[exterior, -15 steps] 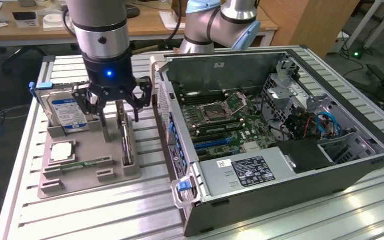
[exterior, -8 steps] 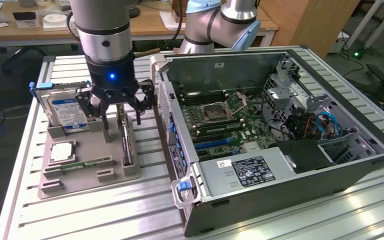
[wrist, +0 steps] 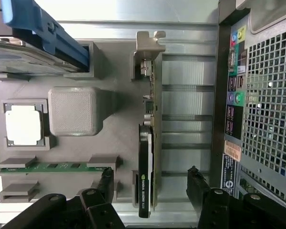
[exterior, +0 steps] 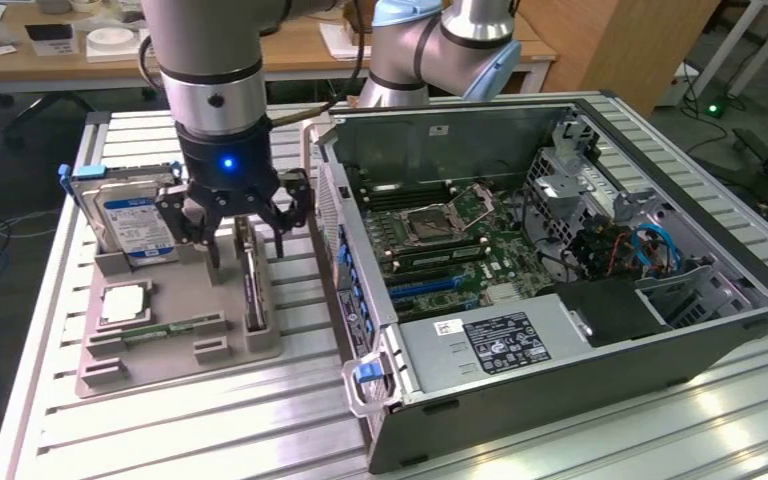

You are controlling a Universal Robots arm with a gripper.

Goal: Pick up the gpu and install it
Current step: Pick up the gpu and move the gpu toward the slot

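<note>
The gpu (exterior: 253, 290) is a thin dark card with a silvery metal bracket, standing on edge in a slot of the grey holder (exterior: 171, 355) on the exterior view's left. My gripper (exterior: 241, 238) hangs directly over the card's middle, open, with nothing in it. In the wrist view the gpu (wrist: 145, 157) runs between my two black fingers (wrist: 106, 183), which stand apart on either side of it without touching. The open computer case (exterior: 544, 270) lies to the exterior view's right of the holder, its motherboard exposed.
The holder also carries a blue-labelled hard drive (exterior: 137, 225), a square processor chip (exterior: 124, 303) and a green memory stick (exterior: 177, 328). The case's rear panel (wrist: 262, 105) stands close beside the gpu. A second arm's base (exterior: 424, 60) is behind the case.
</note>
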